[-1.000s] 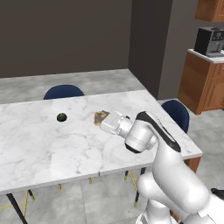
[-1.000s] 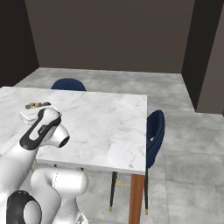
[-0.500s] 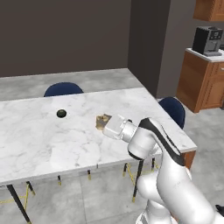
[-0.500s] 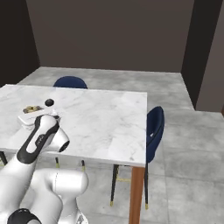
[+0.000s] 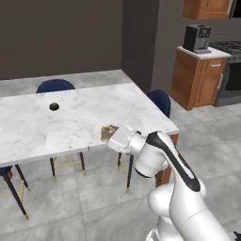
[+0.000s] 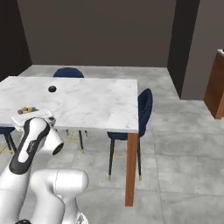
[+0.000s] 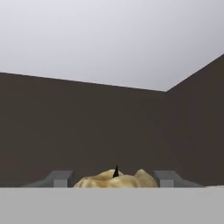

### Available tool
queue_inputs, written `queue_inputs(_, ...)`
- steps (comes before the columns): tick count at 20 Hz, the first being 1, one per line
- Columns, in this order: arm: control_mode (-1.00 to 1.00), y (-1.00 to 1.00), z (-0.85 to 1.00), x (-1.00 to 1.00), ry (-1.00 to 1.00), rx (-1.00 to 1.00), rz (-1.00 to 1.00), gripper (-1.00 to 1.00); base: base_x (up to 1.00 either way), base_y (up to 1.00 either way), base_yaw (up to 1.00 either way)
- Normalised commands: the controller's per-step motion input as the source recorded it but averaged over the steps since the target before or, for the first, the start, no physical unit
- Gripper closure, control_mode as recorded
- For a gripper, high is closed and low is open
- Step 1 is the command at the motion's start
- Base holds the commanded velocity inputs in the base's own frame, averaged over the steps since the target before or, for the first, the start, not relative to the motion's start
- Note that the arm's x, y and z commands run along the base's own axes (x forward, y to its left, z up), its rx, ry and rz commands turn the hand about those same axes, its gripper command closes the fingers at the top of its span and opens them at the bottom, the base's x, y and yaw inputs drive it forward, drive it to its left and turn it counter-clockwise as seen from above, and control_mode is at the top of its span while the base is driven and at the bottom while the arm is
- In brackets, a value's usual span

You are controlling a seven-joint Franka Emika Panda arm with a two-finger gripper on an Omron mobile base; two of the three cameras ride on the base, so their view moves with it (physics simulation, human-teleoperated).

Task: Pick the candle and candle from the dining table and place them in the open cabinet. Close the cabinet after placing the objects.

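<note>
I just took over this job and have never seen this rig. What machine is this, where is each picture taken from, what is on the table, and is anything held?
It is a white robot arm on a driving base. Two cameras ride behind it, left and right; the third looks along the gripper. The marble dining table carries a small black lump. The gripper holds a golden candle between its fingers, also seen at the table's near edge. A coffee machine stands on a wooden counter unit beyond.
</note>
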Motion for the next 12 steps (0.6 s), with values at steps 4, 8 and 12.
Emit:
queue_inputs(4, 1.00, 0.00, 0.00, 0.00, 0.00, 0.00, 0.00, 1.00, -0.34, -0.37, -0.53)
queue_inputs(8, 1.00, 0.00, 0.00, 0.00, 0.00, 0.00, 0.00, 1.00, -0.24, -0.46, -0.71)
queue_inputs(12, 1.00, 0.00, 0.00, 0.00, 0.00, 0.00, 0.00, 1.00, -0.04, -0.40, -0.83)
